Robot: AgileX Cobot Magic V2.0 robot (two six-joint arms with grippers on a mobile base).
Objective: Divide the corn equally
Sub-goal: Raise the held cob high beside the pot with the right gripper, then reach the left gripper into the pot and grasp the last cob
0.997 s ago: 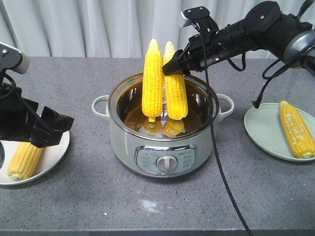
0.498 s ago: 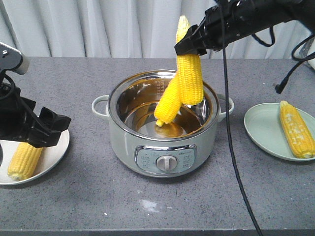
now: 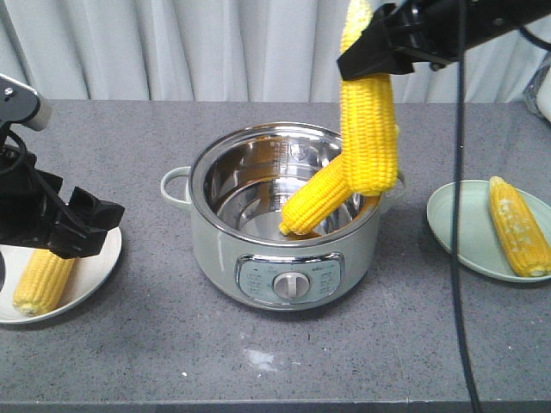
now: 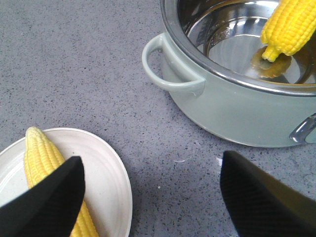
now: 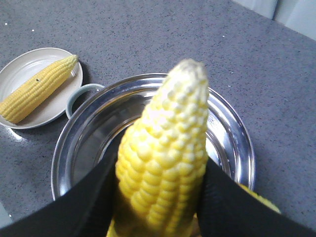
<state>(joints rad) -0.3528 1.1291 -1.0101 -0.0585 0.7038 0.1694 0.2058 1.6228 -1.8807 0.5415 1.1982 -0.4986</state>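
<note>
Grey speckled countertop [image 3: 155, 344], pleated curtain [image 3: 172, 43] behind; pot [image 3: 215, 249] holds corn [image 3: 314, 202].

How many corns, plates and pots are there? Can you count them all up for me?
Electric pot: 1
Plates: 2 (white plate, green plate)
Corn cobs: 4 (held cob in the right gripper, leaning cob in the pot, white-plate cob, green-plate cob)
Total: 7
</note>
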